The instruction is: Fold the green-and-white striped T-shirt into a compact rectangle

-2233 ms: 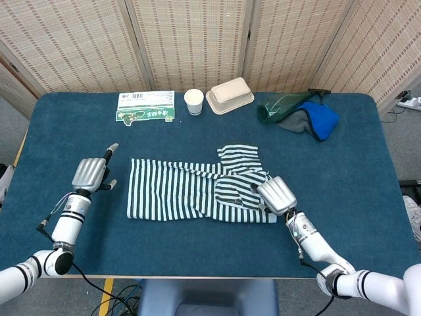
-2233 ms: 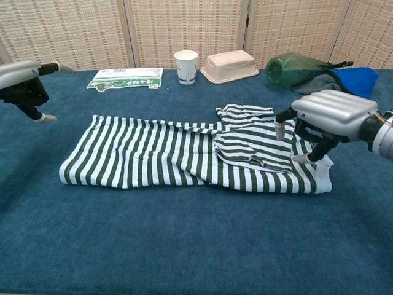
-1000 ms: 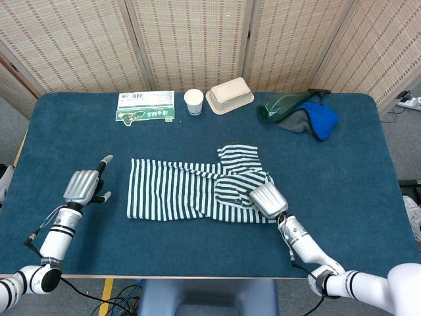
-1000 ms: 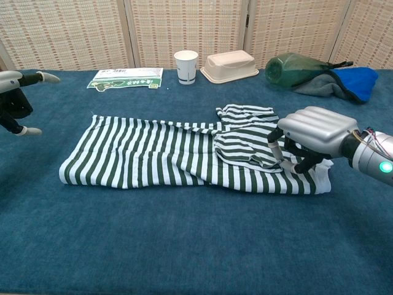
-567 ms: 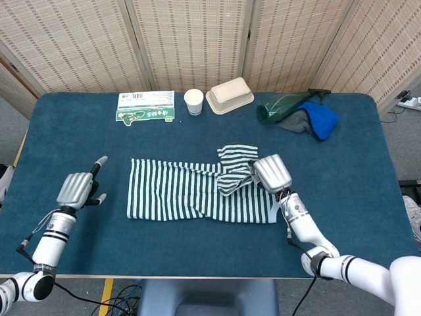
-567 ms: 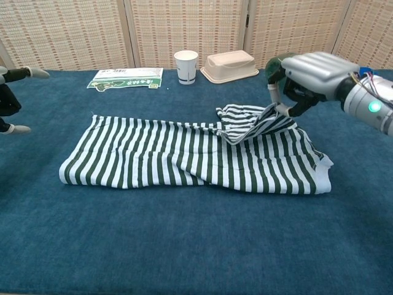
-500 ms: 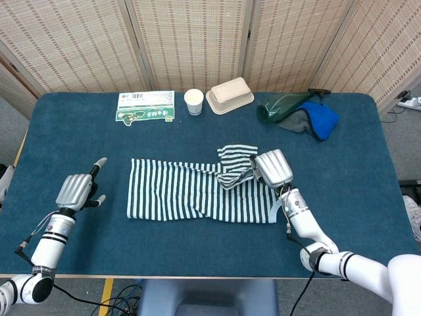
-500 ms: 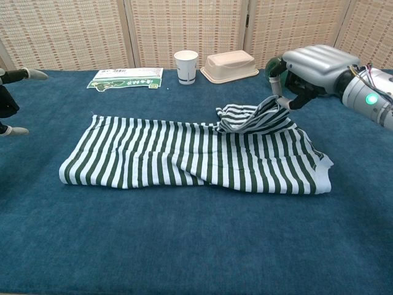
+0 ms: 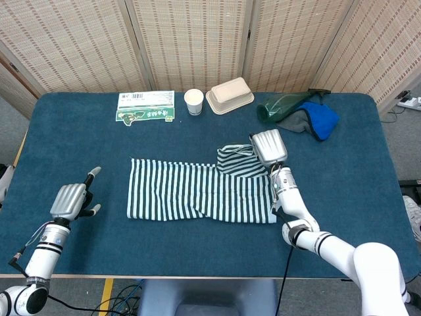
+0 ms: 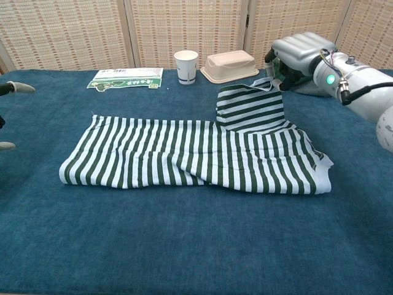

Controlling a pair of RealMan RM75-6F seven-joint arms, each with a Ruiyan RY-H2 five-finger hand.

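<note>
Right hand (image 10: 295,58) pinches the T-shirt's (image 10: 184,157) sleeve (image 10: 249,104) at upper right; pull it taut, lay flat. Left hand (image 9: 69,199) idle, open.

Head and chest views under bright, even, diffuse overhead lighting. Shadows are soft and short, seen as a faint dark rim along the lower edges of objects in mid-frame. No glare apart from mild sheen on pale casings at upper right of the chest view. Focus is sharp centrally; slight softness and mild bending of lines appear toward the frame edges.
</note>
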